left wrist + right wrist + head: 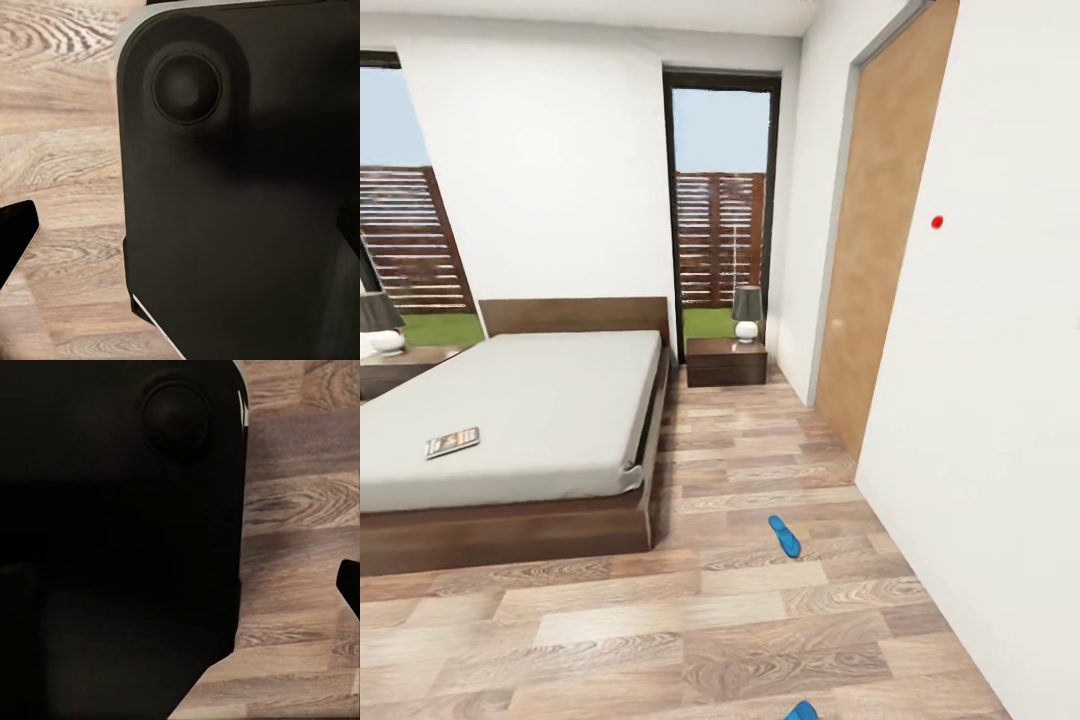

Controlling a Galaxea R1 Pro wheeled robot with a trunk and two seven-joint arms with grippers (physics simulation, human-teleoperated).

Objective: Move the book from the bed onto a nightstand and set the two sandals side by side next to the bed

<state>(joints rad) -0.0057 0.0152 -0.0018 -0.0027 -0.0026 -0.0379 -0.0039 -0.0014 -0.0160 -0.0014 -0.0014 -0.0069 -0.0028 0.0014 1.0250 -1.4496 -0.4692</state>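
The bed (520,420), with its pale-grey mattress and dark wooden frame, fills the left of the head view. The book (453,441) lies flat on the mattress near its left foot end. One nightstand (727,362) stands right of the headboard under the tall window, and the other nightstand (400,366) shows at the far left edge. One blue sandal (784,535) lies on the plank floor right of the bed's foot corner. The second sandal (800,711) peeks in at the bottom edge. In each wrist view one dark fingertip (15,240) (351,585) pokes in over the floor.
Each nightstand carries a small lamp (746,314). A wooden door (880,230) sits in the white wall on the right. A strip of wood floor (760,440) runs between bed and wall. The robot's dark body (240,195) blocks much of both wrist views.
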